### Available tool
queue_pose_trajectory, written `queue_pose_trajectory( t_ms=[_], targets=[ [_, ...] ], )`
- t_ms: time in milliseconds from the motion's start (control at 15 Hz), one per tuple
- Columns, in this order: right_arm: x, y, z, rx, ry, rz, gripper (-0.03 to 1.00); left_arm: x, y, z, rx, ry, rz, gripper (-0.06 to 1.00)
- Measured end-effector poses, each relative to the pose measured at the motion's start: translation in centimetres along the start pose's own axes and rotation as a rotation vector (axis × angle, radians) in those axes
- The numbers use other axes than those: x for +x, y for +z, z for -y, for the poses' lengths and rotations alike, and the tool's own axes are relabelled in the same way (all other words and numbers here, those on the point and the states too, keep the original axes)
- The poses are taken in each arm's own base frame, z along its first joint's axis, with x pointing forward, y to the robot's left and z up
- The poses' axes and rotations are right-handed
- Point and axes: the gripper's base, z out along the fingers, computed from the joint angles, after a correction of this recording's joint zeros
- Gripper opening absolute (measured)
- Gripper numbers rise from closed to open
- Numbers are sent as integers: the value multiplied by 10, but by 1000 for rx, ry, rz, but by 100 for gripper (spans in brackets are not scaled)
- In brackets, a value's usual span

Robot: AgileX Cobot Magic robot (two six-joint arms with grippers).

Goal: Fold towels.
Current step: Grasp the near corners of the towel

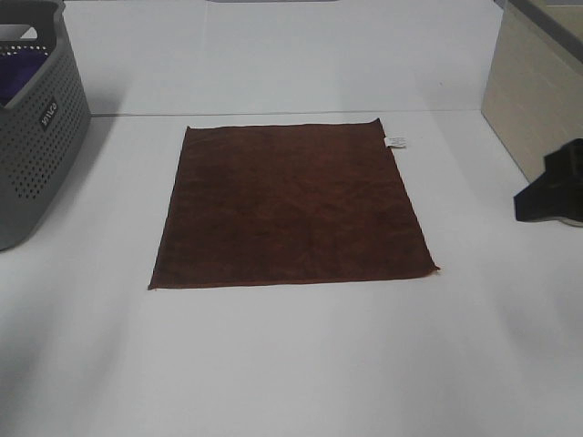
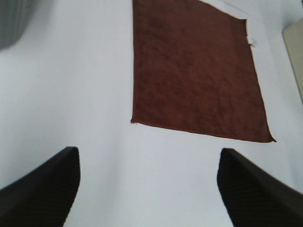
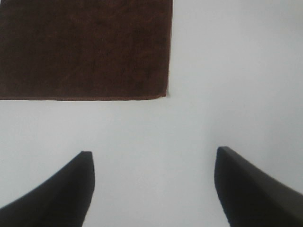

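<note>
A dark reddish-brown square towel (image 1: 290,206) lies flat and unfolded on the white table, with a small white tag (image 1: 396,141) at its far right edge. It also shows in the left wrist view (image 2: 194,71) and the right wrist view (image 3: 85,47). My left gripper (image 2: 149,189) is open and empty above bare table, short of the towel's near left corner. It is out of the exterior view. My right gripper (image 3: 154,189) is open and empty, short of a towel corner (image 3: 165,94). Only part of the right arm (image 1: 556,187) shows at the right edge.
A grey perforated laundry basket (image 1: 36,137) with purple cloth inside stands at the far left. A beige box (image 1: 533,91) stands at the far right. The white table (image 1: 291,364) stretches wide in front of the towel.
</note>
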Motion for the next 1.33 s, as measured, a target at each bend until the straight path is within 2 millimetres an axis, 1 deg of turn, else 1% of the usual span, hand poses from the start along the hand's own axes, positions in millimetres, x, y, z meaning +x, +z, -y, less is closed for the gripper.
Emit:
queue_pose_trajectory(
  t_ms=[133,267,400,467,533,600,667,800,1000,1133,1200,1267,1333],
  targets=[
    [-22,30,2,-10,39,-93,67,0,35,-15,-61,-93,-122,76],
    [-38,60,3,-36,50,-169,67,-2,69,-26,-102,-135,-249,76],
    [-51,87,6,-83,83,-220,67,-8,100,-33,-109,-166,-324,76],
    [-52,94,10,-94,101,-236,67,-11,106,-34,-104,-161,-331,76],
    [-57,105,20,-131,140,-259,67,-16,127,-37,-85,-167,-362,76],
    [-60,117,34,-174,186,-287,67,-18,132,-37,-72,-172,-369,76],
    [-64,138,55,-294,271,-316,71,-25,157,-38,-13,-174,-397,76],
    [-65,160,73,-366,297,-334,75,-28,180,-41,41,-179,-429,76],
    [-69,189,83,-400,284,-384,76,-33,211,-44,108,-220,-466,76],
    [-73,202,88,-410,285,-394,74,-32,230,-45,130,-225,-500,76],
    [-75,208,89,-415,283,-400,73,-29,239,-42,135,-214,-517,76],
    [-75,215,87,-423,279,-415,73,-26,248,-37,142,-199,-533,76],
    [-75,221,82,-442,273,-431,73,-21,256,-30,155,-191,-552,76]
  ],
)
